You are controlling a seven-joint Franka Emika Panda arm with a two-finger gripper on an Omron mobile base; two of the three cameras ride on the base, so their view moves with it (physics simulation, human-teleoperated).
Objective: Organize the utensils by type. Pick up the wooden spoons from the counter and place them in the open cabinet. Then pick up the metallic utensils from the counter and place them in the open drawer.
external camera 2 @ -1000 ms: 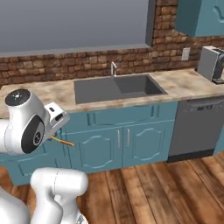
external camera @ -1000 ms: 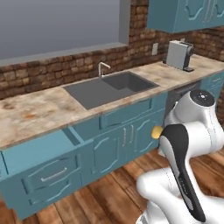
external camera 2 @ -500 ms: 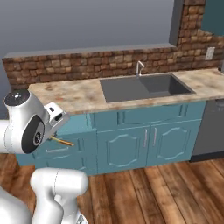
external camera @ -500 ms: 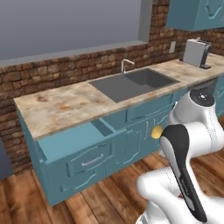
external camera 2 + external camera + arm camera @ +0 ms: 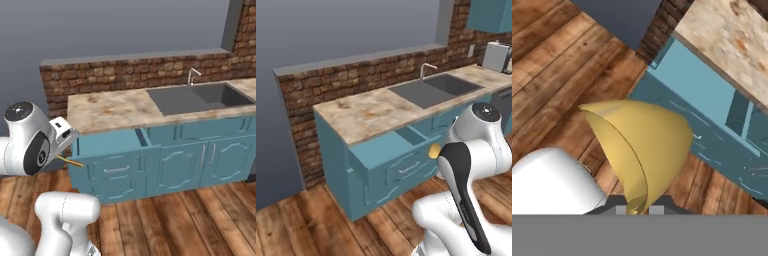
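Pincer [image 5: 636,207] pinching what looks like the yellow-ended utensil [image 5: 642,145]; next: carry it on to the open cabinet.

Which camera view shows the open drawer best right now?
The left base view: the open drawer shows its pulled-out box and teal inside. The right base view shows its front and one side wall. The hand view looks down into it past a yellow utensil end.

A recessed dark grey sink basin [image 5: 432,88] with a curved silver faucet [image 5: 425,69] behind it. Red-brown brick backsplash [image 5: 125,74]. Brown wooden plank floor [image 5: 175,220]. Silver coffee machine at far right.
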